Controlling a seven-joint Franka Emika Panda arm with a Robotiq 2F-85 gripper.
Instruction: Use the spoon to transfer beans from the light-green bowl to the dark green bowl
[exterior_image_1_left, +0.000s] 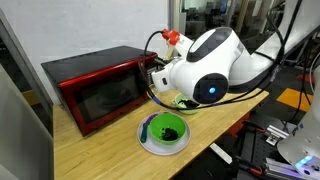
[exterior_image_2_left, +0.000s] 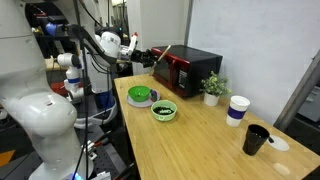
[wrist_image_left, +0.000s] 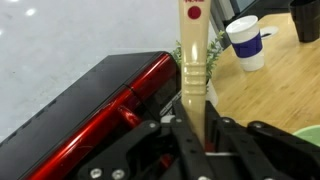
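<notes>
**Three Lenses, One Desk**

Close in, in an exterior view: perched just off a long edge of the desk (exterior_image_1_left: 90, 150), a little above the wood. Aimed across at the red microwave (exterior_image_1_left: 100, 90), half blocked on the right by the white arm (exterior_image_1_left: 215, 65).

Far back, in an exterior view: set beyond an end of the desk (exterior_image_2_left: 200, 140), beside the arm (exterior_image_2_left: 45, 120). Gazing down the whole length to the microwave (exterior_image_2_left: 190, 68) at the far end.

On the wrist: tight along the spoon (wrist_image_left: 192, 60), facing the microwave (wrist_image_left: 110, 110), with plant (wrist_image_left: 212, 58) and white cup (wrist_image_left: 243, 42) beyond.

Common to all three: the microwave. Common to wrist and an exterior view: plant (exterior_image_2_left: 212, 88), cup (exterior_image_2_left: 237, 108).
</notes>
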